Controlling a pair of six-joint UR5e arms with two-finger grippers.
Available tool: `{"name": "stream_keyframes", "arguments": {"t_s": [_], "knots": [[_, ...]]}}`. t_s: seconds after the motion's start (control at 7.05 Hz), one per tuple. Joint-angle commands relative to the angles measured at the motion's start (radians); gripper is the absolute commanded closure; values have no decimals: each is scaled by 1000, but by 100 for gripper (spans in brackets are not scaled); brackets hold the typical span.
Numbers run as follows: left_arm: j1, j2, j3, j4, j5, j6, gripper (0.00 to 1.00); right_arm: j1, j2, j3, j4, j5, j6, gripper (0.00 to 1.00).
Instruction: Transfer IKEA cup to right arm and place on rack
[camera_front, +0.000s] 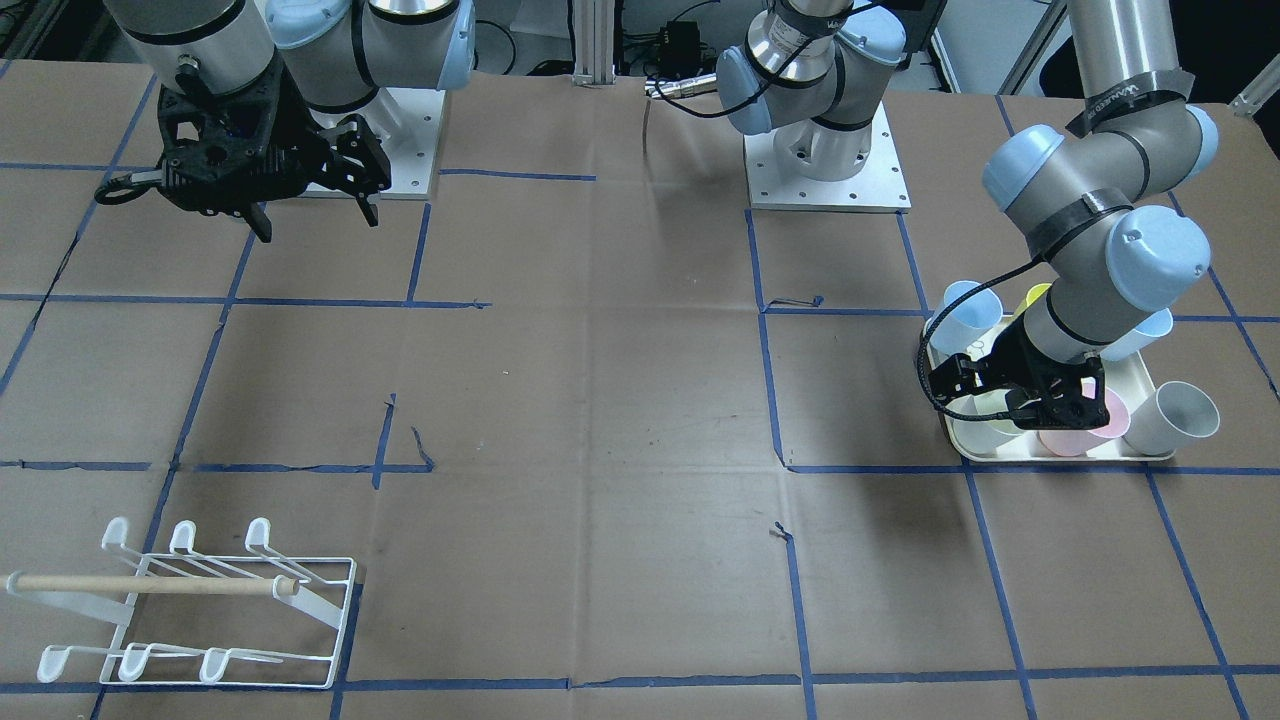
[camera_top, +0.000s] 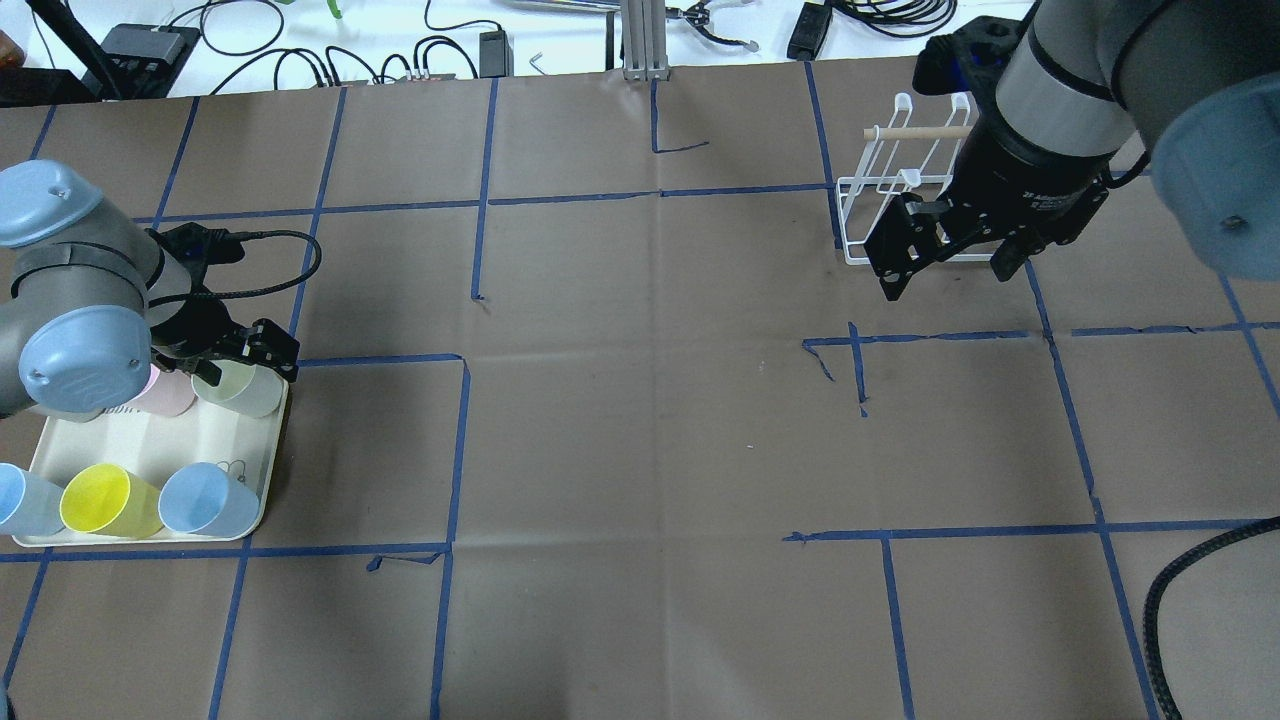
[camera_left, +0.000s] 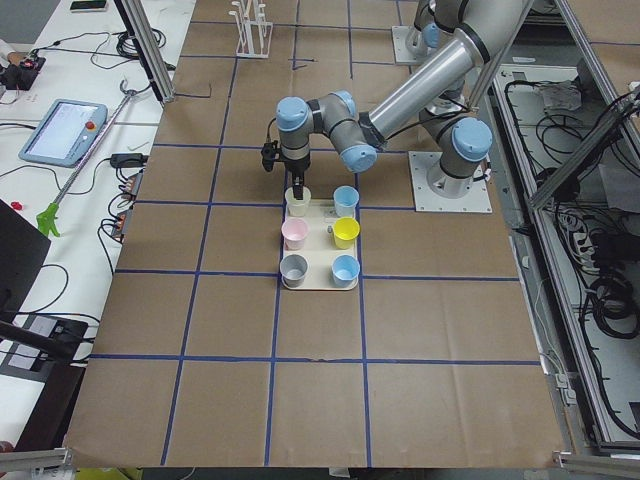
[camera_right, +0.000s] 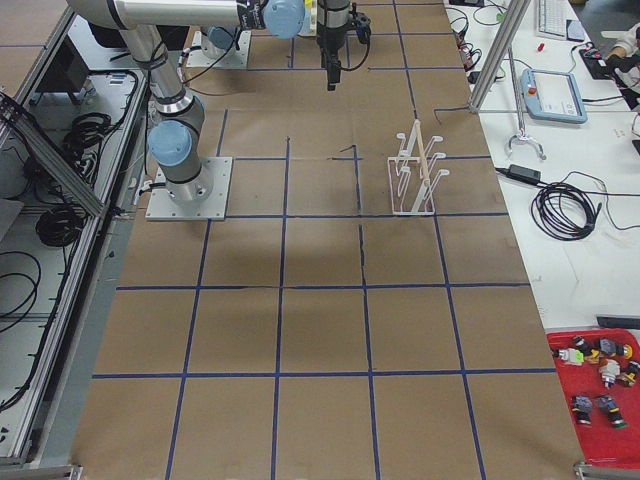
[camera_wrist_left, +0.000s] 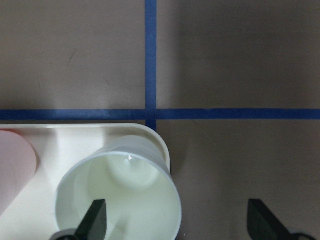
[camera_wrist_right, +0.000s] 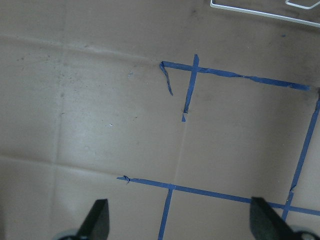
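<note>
A pale green-white IKEA cup (camera_wrist_left: 120, 200) stands upright in the far corner of the cream tray (camera_wrist_left: 75, 137). My left gripper (camera_wrist_left: 177, 210) is open and lowered over it, one finger (camera_wrist_left: 95, 220) inside the cup and the other outside past its wall. The overhead view shows the same cup (camera_top: 243, 388) under the left gripper (camera_top: 245, 362). My right gripper (camera_top: 945, 280) hangs open and empty above the table, just in front of the white wire rack (camera_top: 900, 215). The rack (camera_front: 230, 610) holds no cup.
The tray (camera_top: 140, 440) also carries a pink cup (camera_top: 170, 395), a yellow cup (camera_top: 105, 500) and two blue cups (camera_top: 205, 498). A grey cup (camera_front: 1180, 415) sits at its corner. Brown paper with blue tape lines covers the table between tray and rack.
</note>
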Motion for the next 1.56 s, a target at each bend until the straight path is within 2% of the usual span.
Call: {"name": "stream_keyframes", "arguments": {"t_s": [0.0, 0.14, 0.28, 0.43, 0.57, 0.71, 1.13, 1.28, 1.42], "knots": [[0, 1, -2, -1, 4, 0, 4, 0, 0, 0, 1, 0, 0, 0], [0, 1, -2, -1, 2, 2, 18, 0, 0, 0, 1, 1, 0, 0], [0, 1, 0, -3, 4, 3, 42, 0, 0, 0, 1, 0, 0, 0], [0, 1, 0, -3, 62, 5, 71, 0, 0, 0, -1, 1, -1, 0], [2, 6, 0, -1, 112, 5, 92, 0, 0, 0, -1, 0, 0, 0], [2, 8, 0, -1, 117, 5, 100, 0, 0, 0, 1, 0, 0, 0], [-1, 26, 24, 2, 105, 5, 100, 0, 0, 0, -1, 0, 0, 0], [-9, 44, 65, -10, 96, 5, 100, 0, -2, 0, 1, 0, 0, 0], [-15, 73, 113, -55, 43, 0, 100, -2, -3, -6, -1, -2, -1, 0]]}}
